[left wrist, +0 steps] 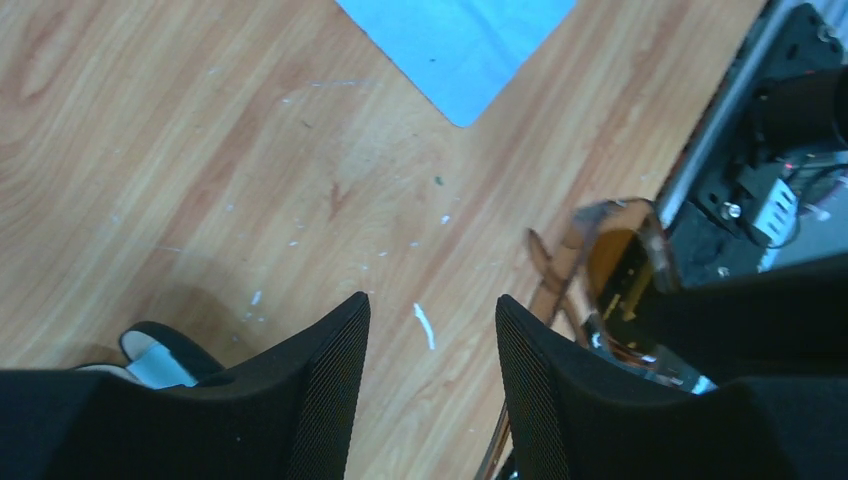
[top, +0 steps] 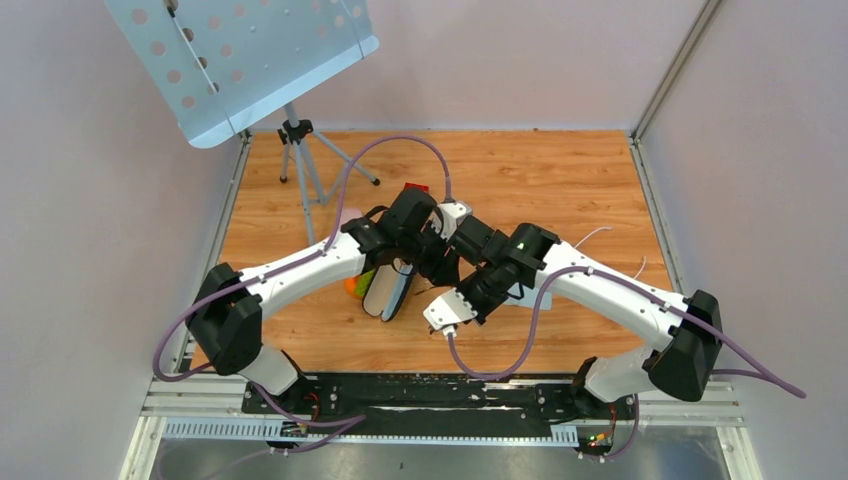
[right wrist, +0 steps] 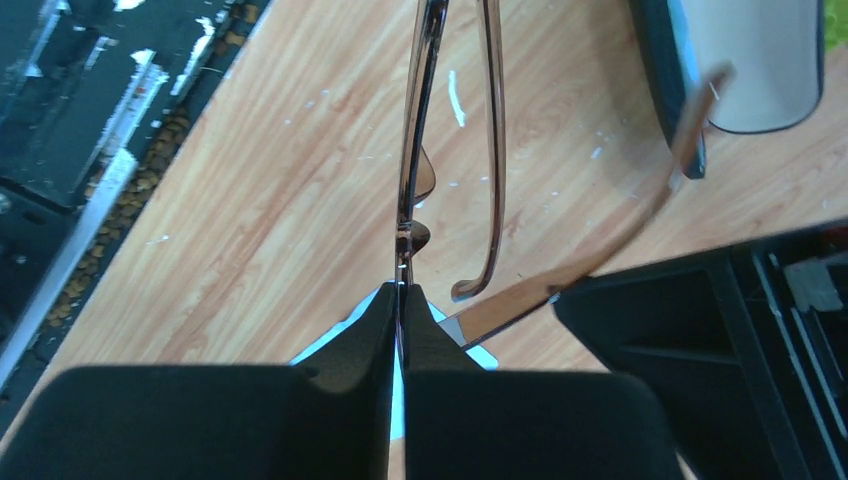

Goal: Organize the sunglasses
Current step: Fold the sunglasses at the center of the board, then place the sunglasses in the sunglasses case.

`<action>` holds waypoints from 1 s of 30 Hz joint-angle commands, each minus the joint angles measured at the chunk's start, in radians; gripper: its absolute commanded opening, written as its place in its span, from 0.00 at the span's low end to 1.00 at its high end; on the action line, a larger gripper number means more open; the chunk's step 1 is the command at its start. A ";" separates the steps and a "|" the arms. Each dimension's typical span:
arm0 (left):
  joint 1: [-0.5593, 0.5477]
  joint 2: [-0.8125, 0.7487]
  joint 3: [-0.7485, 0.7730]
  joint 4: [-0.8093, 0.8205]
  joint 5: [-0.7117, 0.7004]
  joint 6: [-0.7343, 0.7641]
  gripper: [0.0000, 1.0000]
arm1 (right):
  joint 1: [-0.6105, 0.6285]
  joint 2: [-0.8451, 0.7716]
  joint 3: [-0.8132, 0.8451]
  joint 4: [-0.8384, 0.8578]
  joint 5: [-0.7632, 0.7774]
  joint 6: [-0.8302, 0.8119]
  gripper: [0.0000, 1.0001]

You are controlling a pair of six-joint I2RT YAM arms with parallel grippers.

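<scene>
The top camera looks down from behind the arms. Both wrist cameras look closely past their fingers [left wrist: 310, 400] at the table [left wrist: 200, 150], sharing the sunglasses [left wrist: 618, 268].

It's a robotics lab test cell, and the signs are all over it. Pale walls [top: 70, 200] box in a wood-grain table [top: 560, 180], and aluminium framing [top: 682, 60] runs up the corner. Behind the jaws of the left gripper [left wrist: 430, 305] and right gripper [right wrist: 400, 295], two white arms [top: 300, 272] trail purple cables [top: 405, 140] back to a black mounting plate [top: 430, 392]. Beyond the jaws, a perforated metal panel [top: 250, 60] stands on a tripod [top: 295, 130].
</scene>
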 commanded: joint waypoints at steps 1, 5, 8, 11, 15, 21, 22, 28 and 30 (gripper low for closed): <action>-0.022 -0.046 -0.042 -0.005 0.088 -0.041 0.53 | 0.007 0.014 -0.012 0.082 0.067 0.049 0.00; -0.024 -0.060 -0.066 0.002 0.099 -0.078 0.52 | 0.007 0.016 -0.010 0.108 0.083 0.061 0.00; -0.028 -0.073 -0.081 0.016 0.110 -0.110 0.52 | 0.007 0.018 -0.014 0.124 0.103 0.073 0.00; -0.028 -0.096 -0.088 0.031 0.067 -0.144 0.52 | 0.007 0.013 -0.026 0.129 0.105 0.071 0.00; -0.028 -0.145 -0.056 -0.021 -0.151 -0.128 0.56 | 0.007 -0.003 -0.062 0.129 0.095 0.067 0.00; -0.027 -0.302 -0.140 -0.017 -0.497 -0.139 0.60 | 0.003 -0.012 -0.142 0.129 0.043 0.090 0.00; -0.027 -0.340 -0.173 -0.007 -0.547 -0.145 0.60 | 0.000 -0.012 -0.147 0.126 0.031 0.093 0.00; -0.028 -0.754 -0.404 0.121 -0.631 0.002 0.65 | -0.101 0.027 -0.080 0.001 -0.125 0.080 0.00; -0.033 -0.854 -0.423 0.100 -0.572 0.090 0.67 | -0.148 0.070 -0.021 -0.070 -0.185 0.073 0.00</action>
